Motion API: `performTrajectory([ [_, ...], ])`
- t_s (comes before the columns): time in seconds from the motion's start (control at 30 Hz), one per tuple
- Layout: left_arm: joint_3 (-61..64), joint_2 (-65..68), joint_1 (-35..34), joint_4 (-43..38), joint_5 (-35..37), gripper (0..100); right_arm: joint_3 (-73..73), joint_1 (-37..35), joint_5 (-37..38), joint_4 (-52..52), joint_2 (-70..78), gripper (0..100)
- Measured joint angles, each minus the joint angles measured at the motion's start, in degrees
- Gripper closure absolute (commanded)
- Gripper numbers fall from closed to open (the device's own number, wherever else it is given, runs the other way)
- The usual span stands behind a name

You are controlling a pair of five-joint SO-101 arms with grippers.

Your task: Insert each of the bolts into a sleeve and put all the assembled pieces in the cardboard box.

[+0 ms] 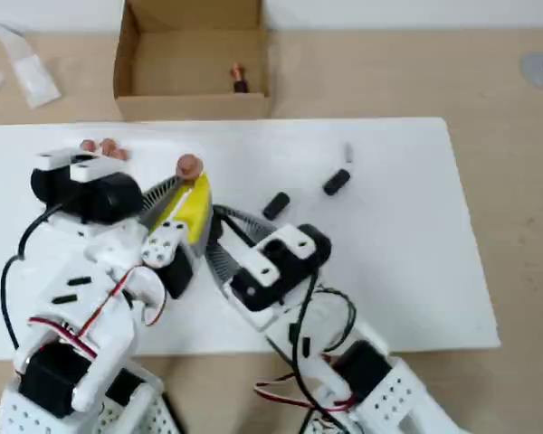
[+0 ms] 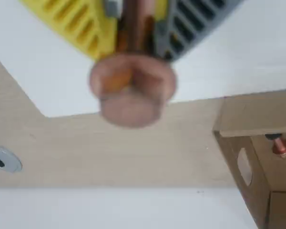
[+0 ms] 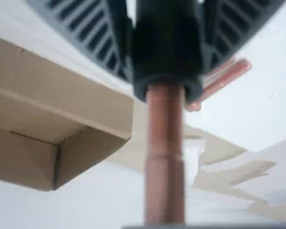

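Nearest us, top centre, our right gripper (image 3: 167,64) clenches the black sleeve (image 3: 167,40) while our left gripper (image 2: 136,43) grasps the copper bolt (image 2: 132,88), likely to align them for insertion.

A white board (image 1: 389,271) and cardboard box (image 1: 195,107) lie on the table (image 1: 511,136).

Copper bolt (image 2: 132,88) in black sleeve (image 3: 167,47) — two loose sleeves (image 1: 275,205) (image 1: 337,182), one piece (image 1: 239,80) in cardboard box (image 1: 125,63).

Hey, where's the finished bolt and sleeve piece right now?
In the high view the assembled piece lies inside the cardboard box, close to its right wall and front wall, beyond the far edge of the white mat.
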Motion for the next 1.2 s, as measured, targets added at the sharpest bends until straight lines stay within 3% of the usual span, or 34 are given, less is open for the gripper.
performTrajectory([
  [0.17, 0.0, -0.09, 0.09, 0.0, 0.0, 99, 0.0, 0.0, 0.0, 0.0, 0.0, 99.0],
  [0.27, 0.0, -0.09, 0.09, 0.44, -1.58, 93, 0.0, 0.0, 0.0, 0.0, 0.0, 99.0],
  [0.57, -1.05, 0.09, 1.23, 13.01, 0.53, 86, 0.0, 1.23, -0.09, 4.13, 0.0, 99.0],
  [0.77, -8.79, 1.32, 1.58, 19.87, 0.97, 85, -0.09, 2.81, 0.0, 6.95, 0.09, 99.0],
  [0.97, -24.0, 12.75, 1.76, 30.95, -0.97, 87, -2.73, 7.21, 0.09, 7.12, 0.53, 99.0],
  [1.1, -33.76, 22.68, -3.96, 34.46, -7.21, 100, -10.46, 10.55, 0.09, 7.12, 8.0, 99.0],
  [1.2, -36.75, 29.54, -11.34, 34.46, -9.41, 99, -19.25, 12.57, 0.09, 7.12, 18.55, 99.0],
])
